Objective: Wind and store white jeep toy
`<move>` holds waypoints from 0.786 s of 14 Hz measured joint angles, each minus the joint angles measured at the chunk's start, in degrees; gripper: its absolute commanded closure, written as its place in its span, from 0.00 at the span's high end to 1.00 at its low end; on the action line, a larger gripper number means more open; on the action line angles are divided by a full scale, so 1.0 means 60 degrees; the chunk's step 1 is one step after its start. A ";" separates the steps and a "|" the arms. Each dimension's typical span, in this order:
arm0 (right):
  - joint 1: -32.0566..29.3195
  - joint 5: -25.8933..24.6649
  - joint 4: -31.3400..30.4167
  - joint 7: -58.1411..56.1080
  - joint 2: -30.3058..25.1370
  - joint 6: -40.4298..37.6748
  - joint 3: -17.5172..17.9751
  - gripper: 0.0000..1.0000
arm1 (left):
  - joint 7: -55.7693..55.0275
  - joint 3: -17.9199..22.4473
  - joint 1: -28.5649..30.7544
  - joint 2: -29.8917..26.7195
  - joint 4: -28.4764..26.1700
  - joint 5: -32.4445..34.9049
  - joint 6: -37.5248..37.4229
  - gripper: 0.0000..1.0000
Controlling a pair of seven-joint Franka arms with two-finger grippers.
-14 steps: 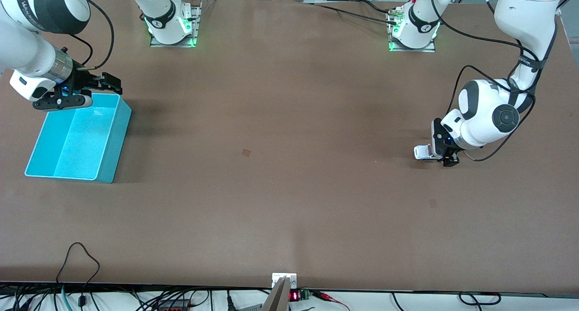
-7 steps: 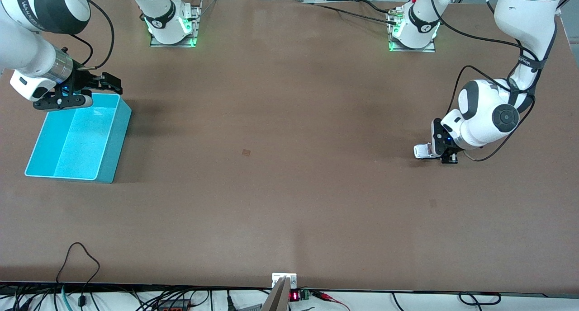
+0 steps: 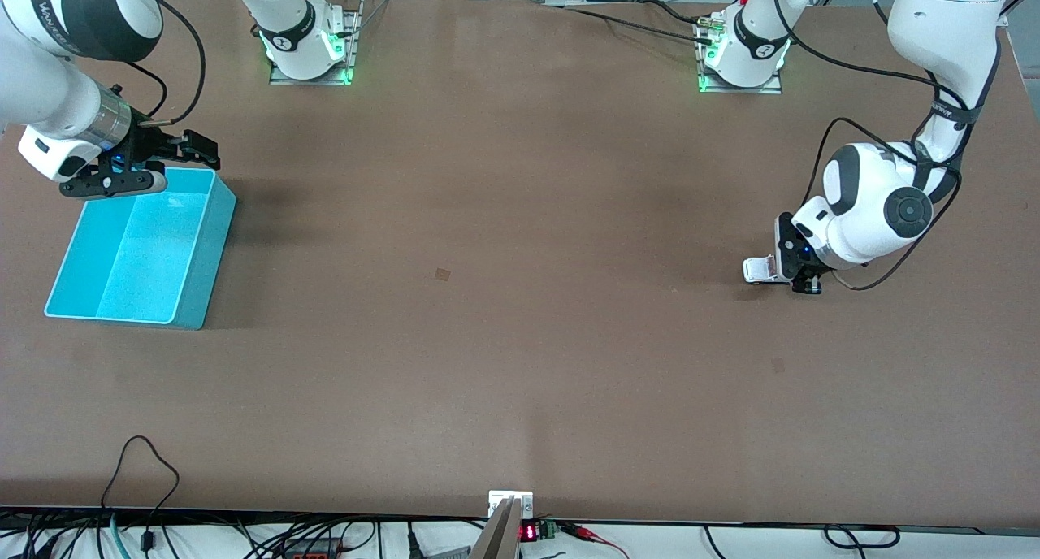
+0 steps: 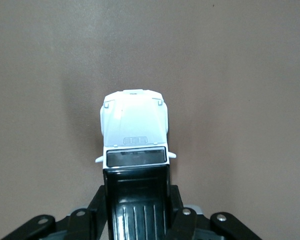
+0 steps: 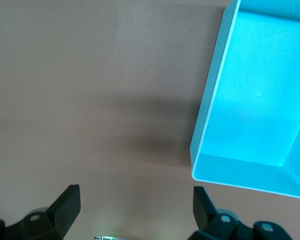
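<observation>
The small boxy white jeep toy with a black rear roof panel (image 3: 760, 270) is found at the left arm's end of the table, well apart from the open cyan plastic bin (image 3: 188, 250), which stands at the right arm's end. Its long axis is laid along the table's length, with the white bonnet pointed toward the cyan bin and the black rear end taken between the fingers of the left gripper (image 3: 800, 276), which is closed on the toy's sides. In the left wrist view the toy (image 4: 134, 145) is seen from above: bonnet, dark windscreen and ribbed black roof panel are shown, with a black finger (image 4: 101, 201) pressed against each flank, details not given by the front view. The plain brown matte table (image 3: 520, 340) is marked by a small darker square patch near its middle. The right gripper (image 3: 134, 169) is held over the bin's rim farthest from the front camera, its fingers (image 5: 65, 207) spread wide with nothing between them. In the right wrist view the bin (image 5: 250, 100) is shown empty.
</observation>
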 measured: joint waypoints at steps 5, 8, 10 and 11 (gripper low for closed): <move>0.0001 0.0000 0.0000 0.0000 0.0000 -0.0007 0.0000 1.00 | -0.0007 -0.0004 0.0000 0.0006 0.0002 0.0000 0.0003 0.37; 0.0002 0.0000 0.0000 0.0000 0.0000 -0.0008 0.0000 1.00 | -0.0013 -0.0008 0.0000 0.0007 0.0003 0.0000 0.0003 0.33; 0.0002 0.0000 0.0000 0.0000 0.0000 -0.0009 0.0000 1.00 | -0.0014 -0.0008 0.0000 0.0015 0.0020 0.0000 0.0003 0.30; 0.0002 0.0000 0.0000 0.0000 0.0000 -0.0011 0.0000 1.00 | -0.0014 -0.0008 0.0000 0.0016 0.0023 0.0000 0.0003 0.29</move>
